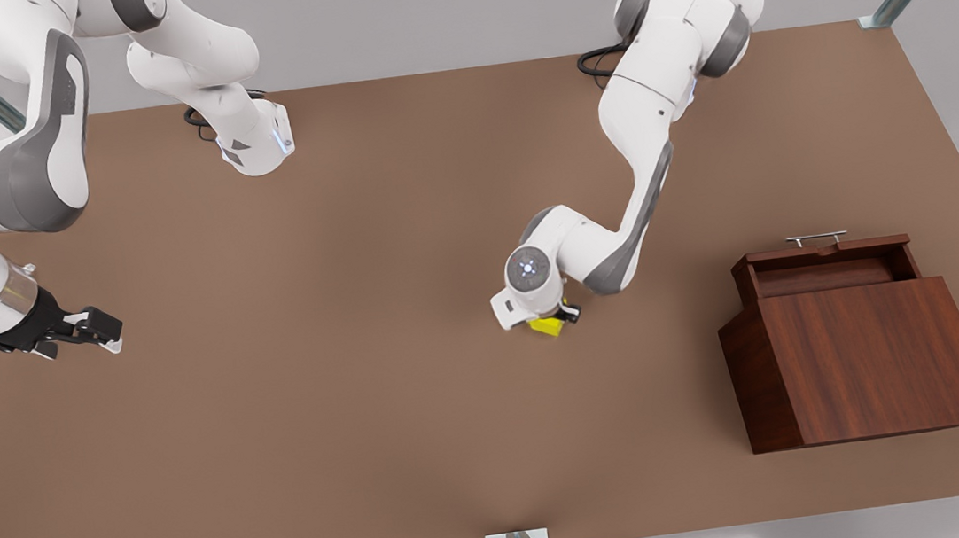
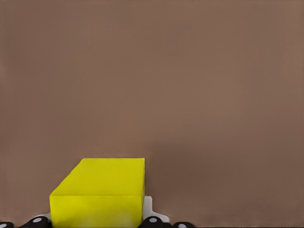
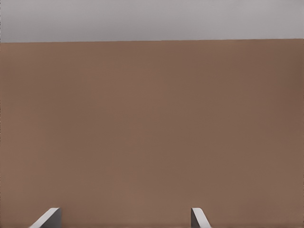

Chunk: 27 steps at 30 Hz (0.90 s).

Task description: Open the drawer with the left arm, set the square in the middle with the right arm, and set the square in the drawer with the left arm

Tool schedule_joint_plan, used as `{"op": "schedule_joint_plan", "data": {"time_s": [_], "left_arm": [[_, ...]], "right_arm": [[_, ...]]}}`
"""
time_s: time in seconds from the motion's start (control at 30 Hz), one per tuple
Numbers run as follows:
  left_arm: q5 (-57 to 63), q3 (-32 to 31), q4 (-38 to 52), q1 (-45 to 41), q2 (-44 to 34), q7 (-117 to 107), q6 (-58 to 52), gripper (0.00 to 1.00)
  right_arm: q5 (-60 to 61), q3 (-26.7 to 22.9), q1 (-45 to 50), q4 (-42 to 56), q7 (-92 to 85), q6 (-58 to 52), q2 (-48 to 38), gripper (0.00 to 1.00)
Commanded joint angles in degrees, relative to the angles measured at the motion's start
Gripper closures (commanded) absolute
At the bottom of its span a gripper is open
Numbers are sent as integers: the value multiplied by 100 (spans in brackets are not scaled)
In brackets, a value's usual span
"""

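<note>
- Brown matte tabletop (image 1: 327, 428) carries, by our count, one small bright yellow cube (image 1: 549, 326), one dark reddish-brown wood-grain box (image 1: 864, 362) and two white jointed robot arms.
- Nearest the front view's lower edge we see the wooden box on the front view's right; its sliding drawer (image 1: 827, 264) is pulled out on the far side, with one slim silver bar handle (image 1: 816, 239) at its outer end.
- Near the middle of the table, well apart from the box, we find the yellow cube resting on the surface.
- We match the left gripper (image 1: 558, 319) to this arm, since the left wrist view shows the cube (image 2: 102, 192) close up between the black fingers (image 2: 153, 221). It points down over the cube, but we cannot tell whether the fingers press on its sides or merely flank it.
- At the front view's left edge, the right gripper (image 1: 99, 336) hangs above bare table, well away from cube and box; in the right wrist view its two pale fingertips (image 3: 47, 217) stand wide apart with nothing between them. This arm waits.
</note>
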Motion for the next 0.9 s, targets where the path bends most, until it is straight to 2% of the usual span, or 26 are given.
{"op": "schedule_joint_plan", "data": {"time_s": [0.0, 0.1, 0.3, 0.47, 0.87], "left_arm": [[-12, 39, -5, 6, -43, 11, -61, 28], [-82, 189, -93, 50, -631, 653, -738, 28], [-767, 971, -1368, 67, -2099, 1189, -756, 28], [-1365, 1657, -1473, 58, -2363, 1198, -773, 28], [-1453, 3212, -1992, 41, -2592, 2578, -808, 28]], "right_arm": [[0, 0, -2, 0, 0, 0, 0, 0], [0, 0, -2, 0, 0, 0, 0, 0], [9, 0, 7, -9, 0, 88, 0, 0], [0, 0, 7, -9, 0, 88, 0, 0], [0, 0, 7, -9, 0, 88, 0, 0]]}}
